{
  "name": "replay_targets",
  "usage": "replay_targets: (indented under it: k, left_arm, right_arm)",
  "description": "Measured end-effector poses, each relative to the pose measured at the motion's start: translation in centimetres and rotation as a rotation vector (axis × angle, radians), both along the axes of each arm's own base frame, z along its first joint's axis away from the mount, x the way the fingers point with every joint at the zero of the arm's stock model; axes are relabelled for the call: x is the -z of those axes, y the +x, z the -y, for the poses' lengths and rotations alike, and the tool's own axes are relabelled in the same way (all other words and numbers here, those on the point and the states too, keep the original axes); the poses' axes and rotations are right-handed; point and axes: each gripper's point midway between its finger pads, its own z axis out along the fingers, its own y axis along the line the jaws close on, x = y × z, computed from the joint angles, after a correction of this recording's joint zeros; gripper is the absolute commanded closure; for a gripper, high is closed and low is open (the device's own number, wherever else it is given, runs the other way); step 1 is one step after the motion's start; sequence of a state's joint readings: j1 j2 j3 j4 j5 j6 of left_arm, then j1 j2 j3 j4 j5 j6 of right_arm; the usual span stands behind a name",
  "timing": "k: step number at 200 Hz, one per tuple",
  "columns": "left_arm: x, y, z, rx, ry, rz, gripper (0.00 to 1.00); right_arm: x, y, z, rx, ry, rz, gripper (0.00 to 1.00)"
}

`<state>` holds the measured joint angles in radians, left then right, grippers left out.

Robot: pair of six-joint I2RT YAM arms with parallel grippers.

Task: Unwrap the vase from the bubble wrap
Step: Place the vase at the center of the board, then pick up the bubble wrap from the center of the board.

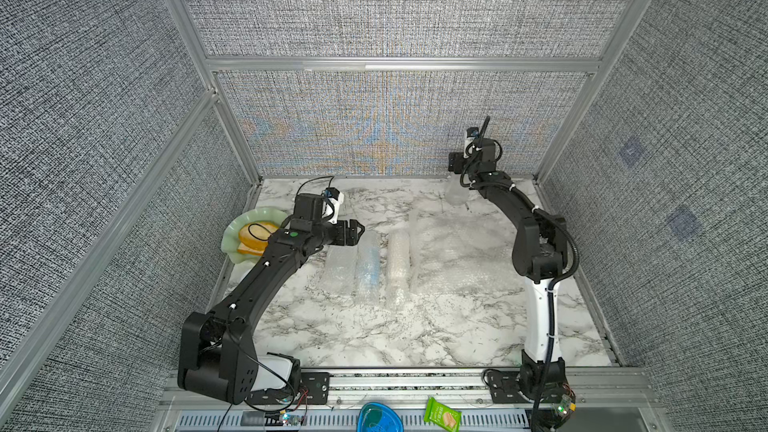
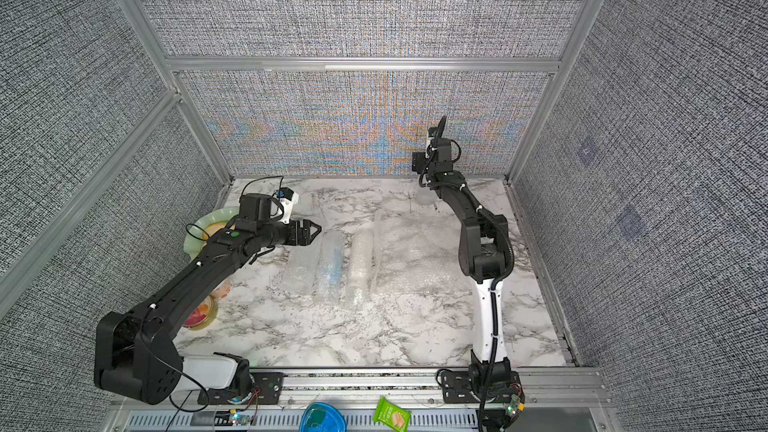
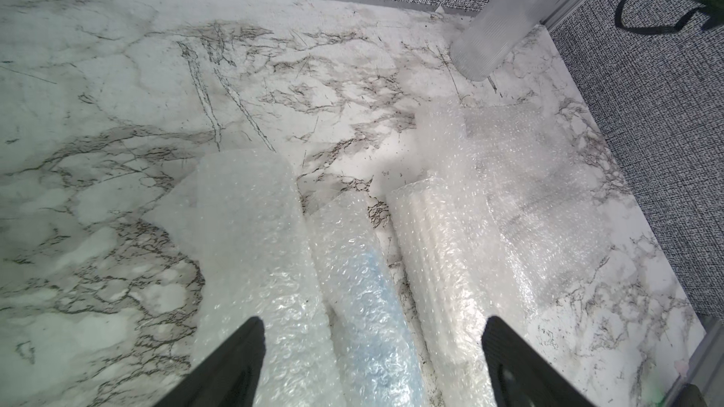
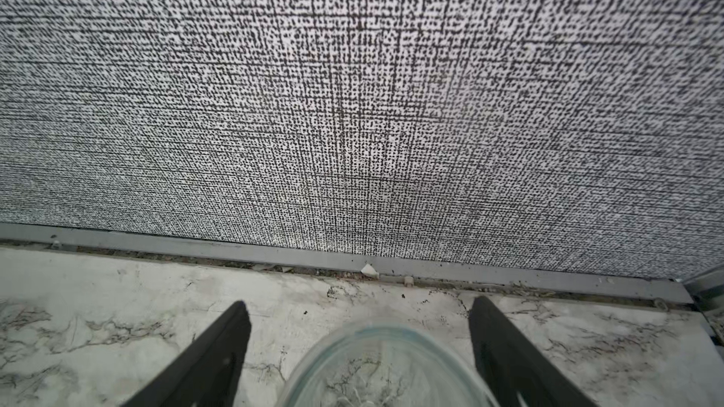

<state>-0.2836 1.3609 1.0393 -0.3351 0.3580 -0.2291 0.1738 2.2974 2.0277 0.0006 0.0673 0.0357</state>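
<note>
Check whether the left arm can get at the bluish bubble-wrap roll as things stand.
Probably yes. The left gripper hangs open by the far end of the bluish roll, and nothing stands between them. The second roll lies close alongside but apart, so a finger should fit between.

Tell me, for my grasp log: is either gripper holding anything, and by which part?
Nothing is held. The right gripper is open, fingers either side of the vase rim, not touching. The left gripper hangs open above the bubble wrap.
</note>
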Motion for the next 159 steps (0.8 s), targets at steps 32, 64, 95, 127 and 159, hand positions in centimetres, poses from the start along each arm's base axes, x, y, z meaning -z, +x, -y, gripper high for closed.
replay_targets:
  k: [32,64,95,127,159]
  left_arm:
    - [0.0,0.1,-0.4,-0.014,0.007,0.004,0.09]
    - [0.2,0.2,-0.5,-0.022,0.015,0.000,0.09]
    - [0.6,0.4,-0.9,-0.042,0.032,-0.005,0.09]
    - [0.7,0.7,-1.4,-0.069,0.048,-0.007,0.11]
    - [0.9,1.2,-2.5,-0.131,0.076,-0.005,0.11]
  right_arm:
    - [-4.6,-1.1,-0.1,0.006,-0.007,0.063,0.02]
    - [-11.7,-4.2,-0.2,0.030,-0.005,0.169,0.01]
    - [-14.3,-9.3,-2.0,0.034,0.017,0.175,0.02]
    - [-13.4,-16.6,-6.4,-0.005,0.076,0.114,0.05]
    - [-8.0,-23.7,-12.5,-0.081,0.088,-0.057,0.09]
